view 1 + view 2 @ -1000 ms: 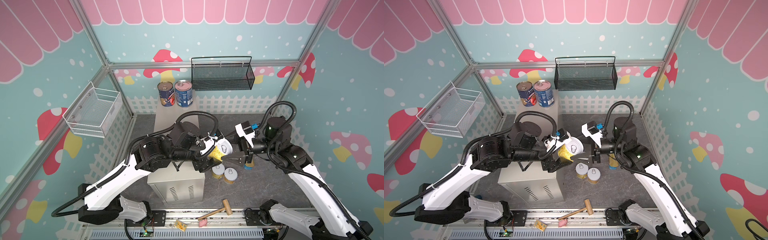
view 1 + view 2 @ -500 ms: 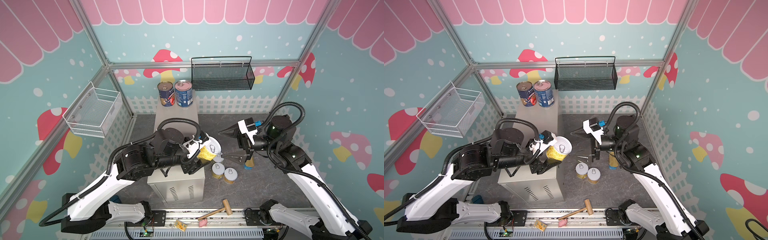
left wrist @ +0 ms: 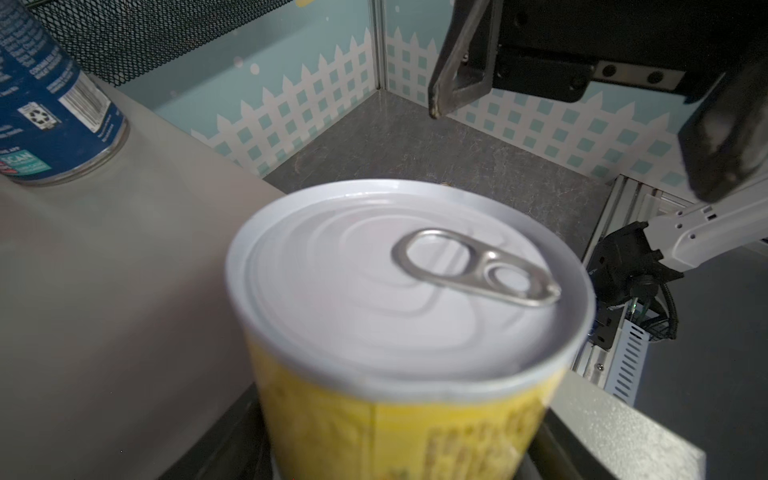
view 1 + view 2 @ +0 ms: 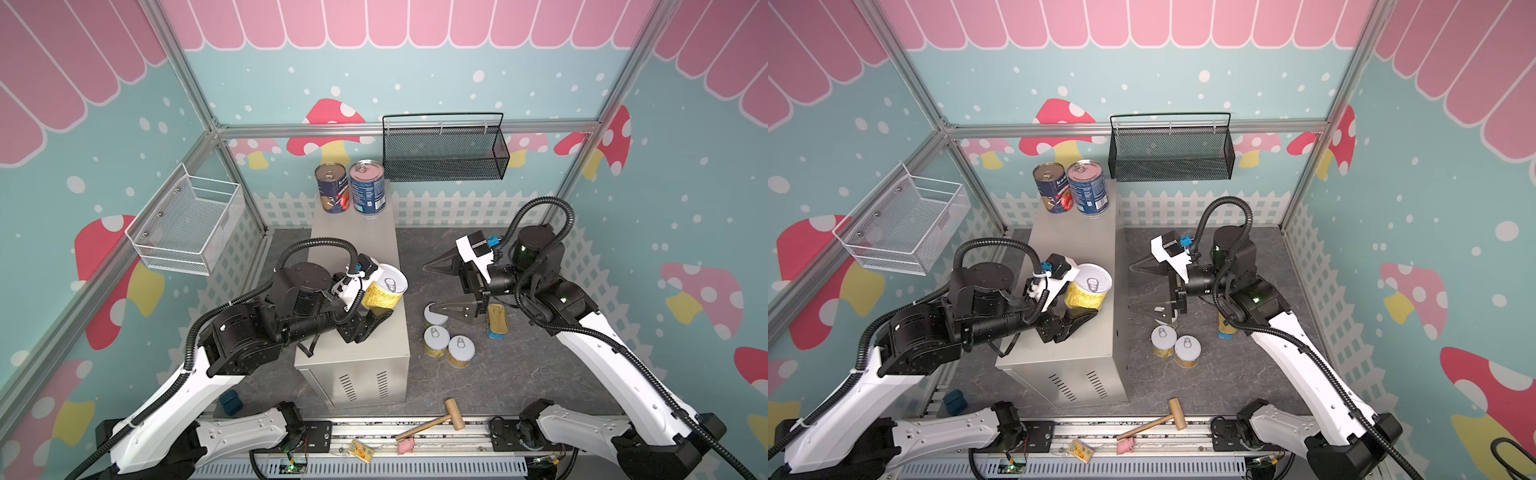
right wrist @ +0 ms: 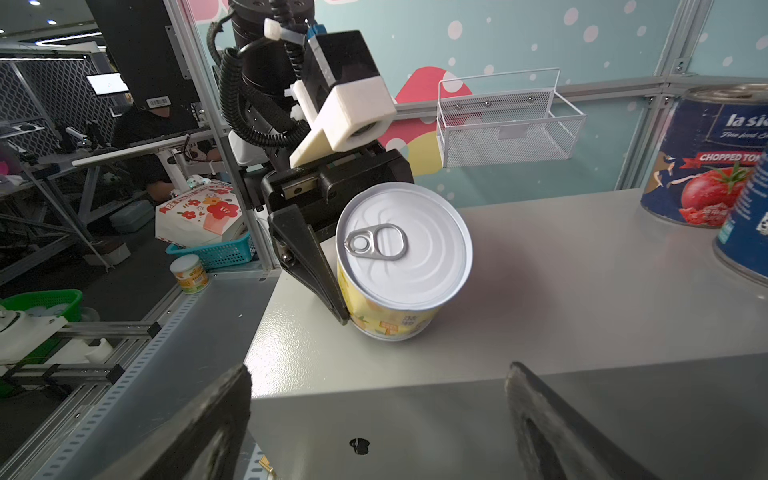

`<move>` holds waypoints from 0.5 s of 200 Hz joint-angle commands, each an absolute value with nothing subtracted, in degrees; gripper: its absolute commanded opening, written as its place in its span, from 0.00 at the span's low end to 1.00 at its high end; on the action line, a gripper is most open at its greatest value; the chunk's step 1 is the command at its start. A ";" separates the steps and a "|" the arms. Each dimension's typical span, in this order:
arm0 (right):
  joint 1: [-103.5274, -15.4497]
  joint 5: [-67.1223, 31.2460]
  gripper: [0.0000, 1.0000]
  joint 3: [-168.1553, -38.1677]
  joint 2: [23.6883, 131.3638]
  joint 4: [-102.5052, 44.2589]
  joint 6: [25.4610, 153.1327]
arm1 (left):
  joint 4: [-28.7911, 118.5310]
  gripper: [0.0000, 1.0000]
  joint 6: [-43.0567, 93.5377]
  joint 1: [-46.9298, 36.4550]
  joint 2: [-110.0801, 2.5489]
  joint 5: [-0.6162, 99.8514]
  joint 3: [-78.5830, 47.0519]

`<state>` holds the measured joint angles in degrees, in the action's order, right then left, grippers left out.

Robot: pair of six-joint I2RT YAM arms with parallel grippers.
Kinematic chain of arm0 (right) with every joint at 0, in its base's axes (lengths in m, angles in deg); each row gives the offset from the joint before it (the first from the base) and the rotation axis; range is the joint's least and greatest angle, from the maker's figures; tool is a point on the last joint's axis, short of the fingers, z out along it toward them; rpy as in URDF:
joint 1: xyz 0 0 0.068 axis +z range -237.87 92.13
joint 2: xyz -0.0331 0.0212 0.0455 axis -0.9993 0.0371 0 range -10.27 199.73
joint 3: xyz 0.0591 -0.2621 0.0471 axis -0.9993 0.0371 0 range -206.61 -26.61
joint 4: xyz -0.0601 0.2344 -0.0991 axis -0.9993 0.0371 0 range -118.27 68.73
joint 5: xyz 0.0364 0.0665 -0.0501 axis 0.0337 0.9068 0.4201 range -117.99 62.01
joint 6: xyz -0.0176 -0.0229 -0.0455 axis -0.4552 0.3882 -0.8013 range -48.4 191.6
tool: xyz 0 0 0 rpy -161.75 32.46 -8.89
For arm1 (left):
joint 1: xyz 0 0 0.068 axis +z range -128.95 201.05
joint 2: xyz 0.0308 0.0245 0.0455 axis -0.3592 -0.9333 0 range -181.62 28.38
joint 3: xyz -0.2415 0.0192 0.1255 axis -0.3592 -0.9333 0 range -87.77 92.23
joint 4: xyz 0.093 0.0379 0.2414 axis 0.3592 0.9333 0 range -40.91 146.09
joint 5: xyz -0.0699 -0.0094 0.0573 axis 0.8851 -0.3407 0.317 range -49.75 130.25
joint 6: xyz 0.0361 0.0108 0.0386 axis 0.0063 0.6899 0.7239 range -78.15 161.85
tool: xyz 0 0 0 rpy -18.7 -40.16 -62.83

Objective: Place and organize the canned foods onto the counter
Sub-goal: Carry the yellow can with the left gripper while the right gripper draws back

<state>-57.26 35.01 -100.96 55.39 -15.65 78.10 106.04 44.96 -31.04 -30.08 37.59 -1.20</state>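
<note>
My left gripper (image 4: 380, 301) is shut on a short yellow-label can (image 4: 384, 291) with a silver pull-tab lid (image 3: 395, 291). It holds the can tilted at the right side of the counter (image 4: 357, 345), low over the flat top. Two tall dark-blue cans (image 4: 331, 189) (image 4: 368, 187) stand at the counter's far end. My right gripper (image 4: 428, 288) is open and empty, right of the counter. Below it, three yellow cans (image 4: 435, 340) (image 4: 460, 351) (image 4: 435, 318) and the gold-topped tin (image 4: 497, 320) stand on the floor. The right wrist view shows the held can (image 5: 399, 257) between the left fingers (image 5: 307, 257).
A black mesh basket (image 4: 444, 153) hangs on the back wall and a white wire basket (image 4: 187, 224) on the left wall. A wooden mallet (image 4: 436, 422), a pink toy (image 4: 405, 446) and a yellow card (image 4: 360, 450) lie by the front rail.
My left gripper carried the yellow can leftward, from beside the counter's right edge to over its top. My right gripper moved slightly to the left and opened wider.
</note>
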 commanded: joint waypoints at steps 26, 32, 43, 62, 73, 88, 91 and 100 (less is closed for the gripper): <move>-52.09 30.92 0.96 -105.90 59.33 -16.25 76.65 | 103.06 0.76 41.52 -29.33 -25.79 35.43 -4.14; -51.57 30.22 0.96 -106.29 59.95 -16.23 76.61 | 103.06 0.76 41.26 -29.16 -25.34 35.17 -4.72; -50.76 29.03 0.96 -106.74 60.76 -16.25 76.71 | 103.05 0.77 40.89 -28.73 -24.61 34.81 -5.55; -49.91 26.09 0.95 -106.99 61.57 -16.77 77.29 | 103.14 0.81 40.53 -28.18 -23.77 34.11 -6.70; -49.52 24.84 0.95 -106.88 61.96 -17.14 77.70 | 103.36 0.84 40.44 -27.87 -23.35 34.10 -7.19; -49.33 23.41 0.95 -106.63 62.06 -17.29 78.06 | 103.41 0.87 40.36 -27.57 -22.98 34.21 -7.56; -49.30 23.21 0.95 -106.62 62.06 -17.32 78.07 | 103.40 0.88 40.35 -27.55 -22.95 34.32 -7.67; -49.20 22.70 0.95 -106.51 61.93 -17.33 78.15 | 103.36 0.89 40.42 -27.46 -22.91 34.35 -7.93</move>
<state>-49.81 25.53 -105.59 61.97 -15.89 78.08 104.81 40.94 -28.01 -23.74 35.12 -6.88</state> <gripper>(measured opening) 0.952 0.875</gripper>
